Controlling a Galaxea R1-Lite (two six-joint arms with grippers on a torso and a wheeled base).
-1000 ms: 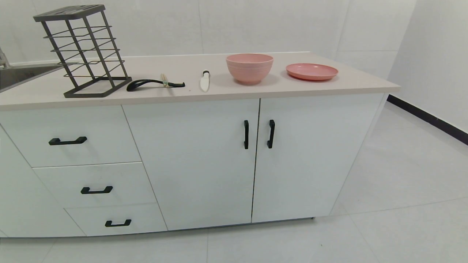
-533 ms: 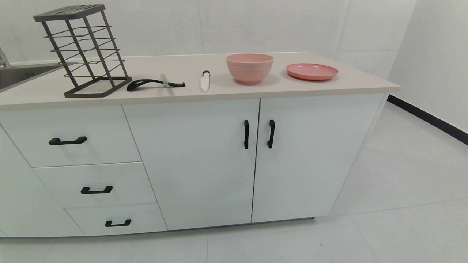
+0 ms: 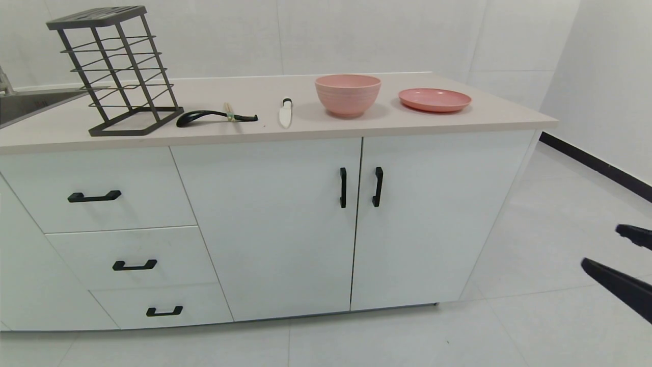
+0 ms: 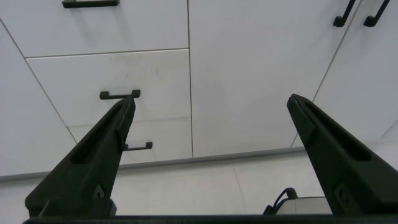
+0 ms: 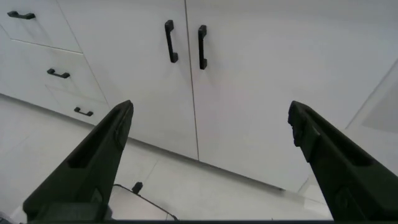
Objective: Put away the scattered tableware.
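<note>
Both left claw (image 4: 211,101) and right claw (image 5: 210,107) gape empty; knife (image 3: 286,113) lies front-to-back, black end farthest.

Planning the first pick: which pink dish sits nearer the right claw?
The pink plate, rightmost on the counter, toward the right claw; the pink bowl stands farther left.

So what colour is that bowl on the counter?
Pink, same as the plate beside it; the bowl shows best in the head view.

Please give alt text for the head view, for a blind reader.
A beige countertop holds a wire rack, black ladle, white knife, pink bowl and pink plate, above closed white cabinet doors. The open right gripper sits low at the right.
</note>
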